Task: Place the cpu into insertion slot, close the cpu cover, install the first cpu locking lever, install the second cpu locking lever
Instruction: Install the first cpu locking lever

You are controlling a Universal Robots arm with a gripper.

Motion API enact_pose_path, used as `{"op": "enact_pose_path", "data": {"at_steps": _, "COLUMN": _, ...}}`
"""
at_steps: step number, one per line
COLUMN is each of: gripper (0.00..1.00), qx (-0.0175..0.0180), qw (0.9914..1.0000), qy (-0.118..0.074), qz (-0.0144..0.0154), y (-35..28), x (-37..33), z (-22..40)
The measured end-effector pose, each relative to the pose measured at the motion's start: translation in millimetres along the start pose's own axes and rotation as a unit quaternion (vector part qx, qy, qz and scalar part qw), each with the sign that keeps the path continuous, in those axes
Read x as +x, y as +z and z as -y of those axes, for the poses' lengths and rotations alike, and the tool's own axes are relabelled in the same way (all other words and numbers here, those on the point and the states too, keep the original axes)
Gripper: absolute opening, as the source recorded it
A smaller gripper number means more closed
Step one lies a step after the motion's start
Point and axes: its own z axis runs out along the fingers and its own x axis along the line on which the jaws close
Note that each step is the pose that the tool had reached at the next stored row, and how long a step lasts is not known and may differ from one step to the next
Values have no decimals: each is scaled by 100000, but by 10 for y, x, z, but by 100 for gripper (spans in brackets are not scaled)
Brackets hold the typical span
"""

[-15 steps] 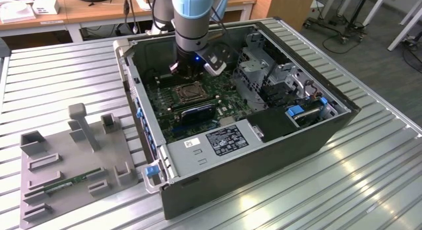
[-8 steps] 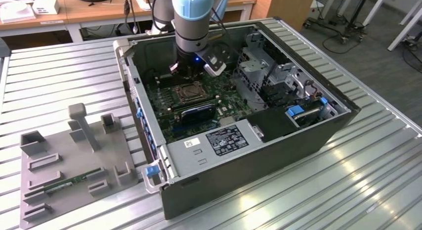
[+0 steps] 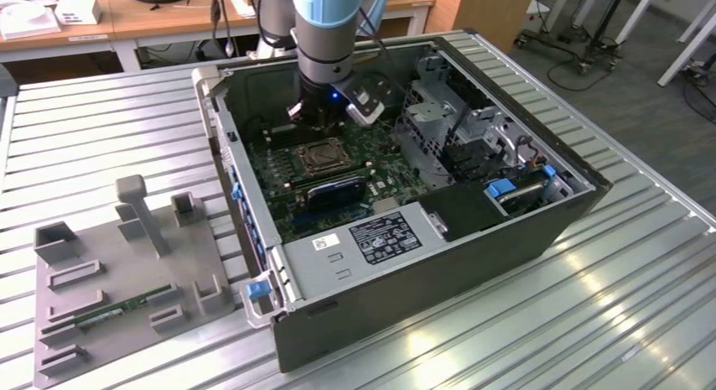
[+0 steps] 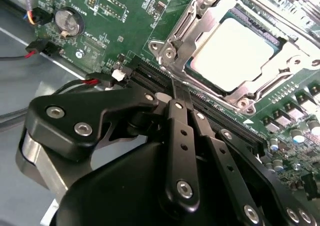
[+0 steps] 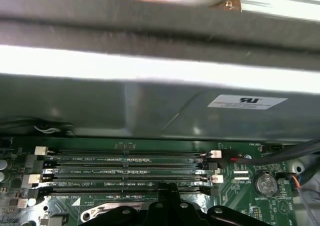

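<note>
The cpu (image 4: 235, 53) lies in the insertion slot (image 3: 317, 159), its pale metal top facing up. The silvery cpu cover (image 4: 200, 8) lies flat around it as a frame. My gripper (image 4: 175, 92) hangs low over the green motherboard (image 4: 107, 16), beside the socket's corner and above the long memory slots (image 5: 125, 173). Its two black fingers (image 4: 176, 131) are pressed together. A thin metal lever rod (image 4: 171, 78) runs from the fingertips toward the socket corner; whether it is pinched I cannot tell. The arm (image 3: 324, 63) reaches down into the open computer case (image 3: 448, 239).
Red and black cables (image 4: 92, 80) and a coin battery (image 4: 68, 20) sit close to the gripper. The case wall (image 5: 150, 101) stands just behind the memory slots. A drive cage (image 3: 448, 122) fills the case's right side. A grey fixture plate (image 3: 112, 298) holding a memory stick (image 3: 121, 309) lies at the exterior view's left.
</note>
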Motion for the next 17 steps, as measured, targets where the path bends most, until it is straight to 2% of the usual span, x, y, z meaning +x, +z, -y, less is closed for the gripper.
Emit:
{"op": "enact_pose_path", "data": {"at_steps": 5, "gripper": 11, "qx": 212, "qw": 100000, "qy": -41, "qz": -13, "y": -50, "x": -9, "z": -15}}
{"op": "enact_pose_path", "data": {"at_steps": 9, "gripper": 11, "qx": 757, "qw": 99997, "qy": -116, "qz": -24, "y": -60, "x": -11, "z": -18}}
{"op": "enact_pose_path", "data": {"at_steps": 10, "gripper": 11, "qx": 1000, "qw": 99995, "qy": -144, "qz": -32, "y": -60, "x": -10, "z": -18}}
{"op": "enact_pose_path", "data": {"at_steps": 13, "gripper": 11, "qx": 3265, "qw": 99946, "qy": -214, "qz": -158, "y": -61, "x": -10, "z": -18}}
{"op": "enact_pose_path", "data": {"at_steps": 15, "gripper": 11, "qx": 4800, "qw": 99884, "qy": -203, "qz": -445, "y": -60, "x": -10, "z": -18}}
{"op": "enact_pose_path", "data": {"at_steps": 17, "gripper": 11, "qx": 6456, "qw": 99788, "qy": -172, "qz": -862, "y": -60, "x": -10, "z": -18}}
